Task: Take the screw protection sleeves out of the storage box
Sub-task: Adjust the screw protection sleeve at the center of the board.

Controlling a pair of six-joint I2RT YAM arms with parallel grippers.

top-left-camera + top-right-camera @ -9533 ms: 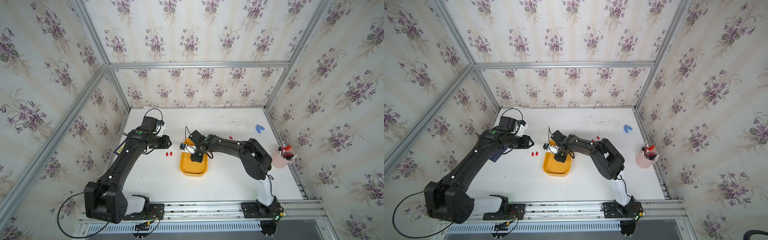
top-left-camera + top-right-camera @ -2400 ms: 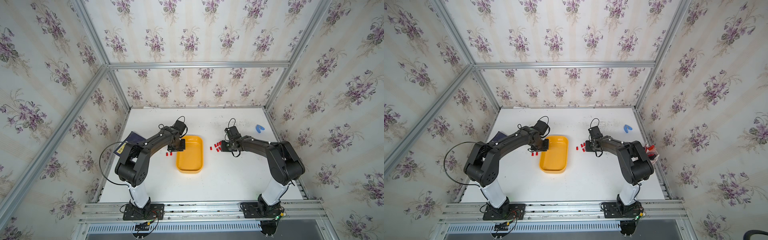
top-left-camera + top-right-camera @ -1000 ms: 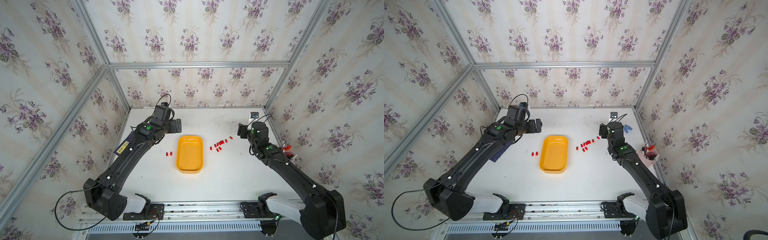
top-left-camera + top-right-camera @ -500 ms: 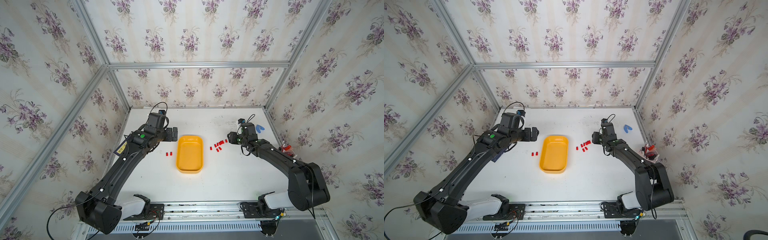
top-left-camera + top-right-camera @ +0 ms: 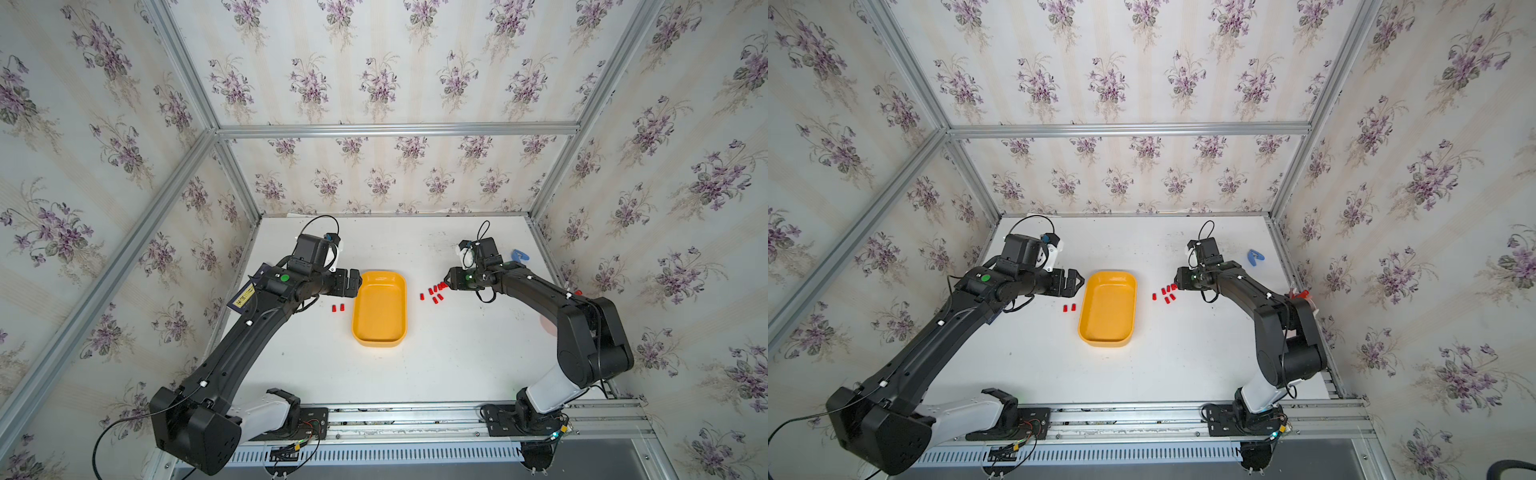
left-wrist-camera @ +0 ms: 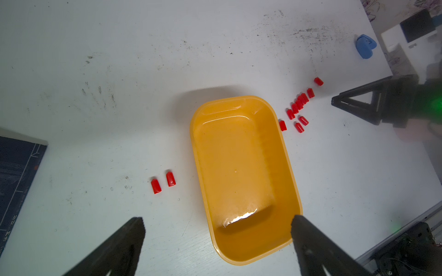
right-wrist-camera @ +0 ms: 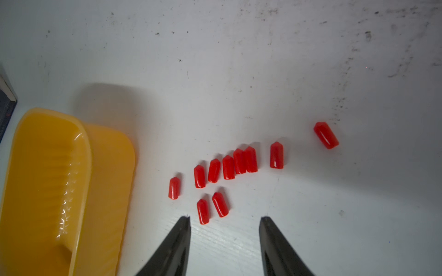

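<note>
The storage box (image 5: 379, 307) (image 5: 1108, 307) is a yellow-orange tray in mid-table, and its inside (image 6: 241, 167) shows bare. Several red screw protection sleeves (image 5: 434, 291) (image 5: 1167, 292) (image 7: 227, 167) lie on the table just right of it. Two more sleeves (image 5: 337, 308) (image 6: 163, 182) lie on its left. My right gripper (image 5: 448, 281) (image 7: 224, 218) is open, low at the right end of the cluster, with nothing between its fingers. My left gripper (image 5: 353, 282) (image 6: 216, 219) stands wide open over the box's far left corner and holds nothing.
A dark blue booklet (image 5: 249, 291) lies under my left arm at the left wall. A blue clip (image 5: 519, 255) (image 6: 364, 46) sits at the back right. Red-capped pens (image 5: 1302, 294) show behind my right arm by the right wall.
My right gripper has come right and up from over the box to the sleeve cluster, and its jaws have widened. My left gripper has moved nearer, towards the box's far left corner, now wide open.
</note>
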